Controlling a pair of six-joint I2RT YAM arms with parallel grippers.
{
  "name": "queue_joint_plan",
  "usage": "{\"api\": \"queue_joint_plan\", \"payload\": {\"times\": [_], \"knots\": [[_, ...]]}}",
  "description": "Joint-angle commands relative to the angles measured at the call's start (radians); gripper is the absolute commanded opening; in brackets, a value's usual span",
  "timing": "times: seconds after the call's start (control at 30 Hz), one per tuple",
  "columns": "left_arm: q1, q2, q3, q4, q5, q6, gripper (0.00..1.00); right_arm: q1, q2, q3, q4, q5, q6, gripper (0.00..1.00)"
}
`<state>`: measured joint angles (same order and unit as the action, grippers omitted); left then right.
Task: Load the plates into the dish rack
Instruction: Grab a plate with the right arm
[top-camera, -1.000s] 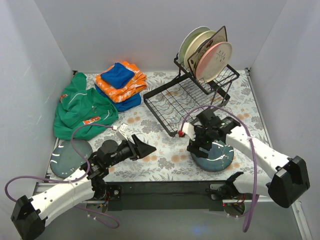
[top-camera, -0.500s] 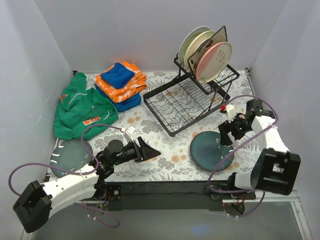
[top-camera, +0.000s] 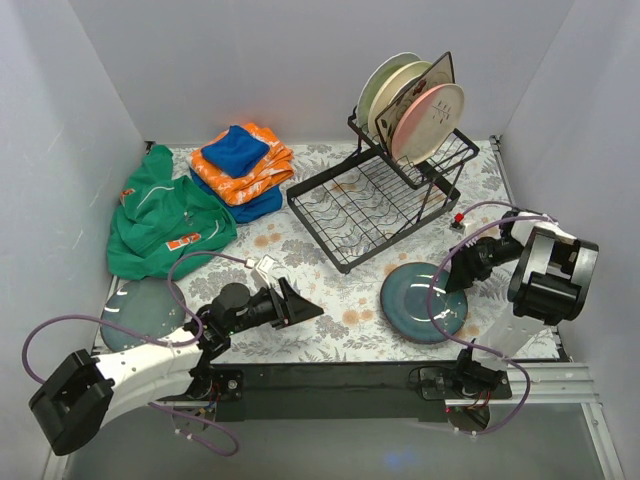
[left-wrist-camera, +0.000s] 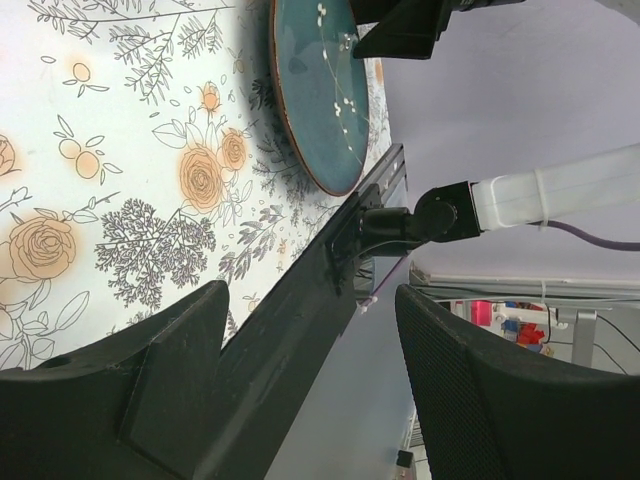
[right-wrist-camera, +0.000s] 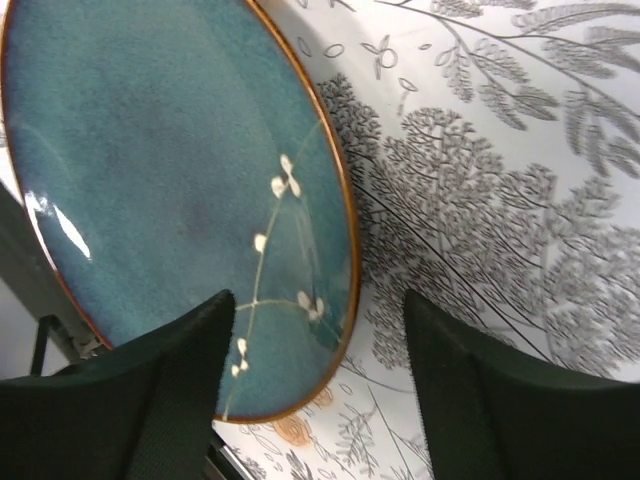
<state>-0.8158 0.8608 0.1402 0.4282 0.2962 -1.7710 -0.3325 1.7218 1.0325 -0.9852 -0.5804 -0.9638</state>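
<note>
Right pincer (top-camera: 466, 264) stands spread at the right rim of the dark teal plate (top-camera: 422, 300), holding nothing. The plate lies flat on the desk (top-camera: 335, 292), in front of the dish rack (top-camera: 370, 205). Recommended: work one finger under the rim and one over it, and pinch firmly before lifting, since the glaze is judged slippery. Left pincer (top-camera: 300, 303) spread, idle. Second teal plate (top-camera: 140, 312) front left. Floral covering on desk; plain grey walls on three sides.
</note>
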Motion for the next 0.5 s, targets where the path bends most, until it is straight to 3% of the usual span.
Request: {"api": "queue_joint_plan", "payload": {"times": [0.0, 0.33, 0.43, 0.47], "knots": [[-0.008, 0.021, 0.006, 0.032, -0.008, 0.010, 0.66, 0.000, 0.064, 0.024, -0.067, -0.085, -0.073, 0.68], [-0.020, 0.075, 0.019, 0.063, -0.014, 0.007, 0.66, 0.000, 0.200, 0.023, -0.110, -0.148, -0.124, 0.39], [-0.028, 0.090, 0.027, 0.064, -0.020, 0.005, 0.66, 0.001, 0.219, 0.024, -0.121, -0.157, -0.142, 0.28], [-0.031, 0.093, 0.030, 0.064, -0.022, 0.004, 0.66, 0.000, 0.222, 0.024, -0.124, -0.160, -0.145, 0.20]]}}
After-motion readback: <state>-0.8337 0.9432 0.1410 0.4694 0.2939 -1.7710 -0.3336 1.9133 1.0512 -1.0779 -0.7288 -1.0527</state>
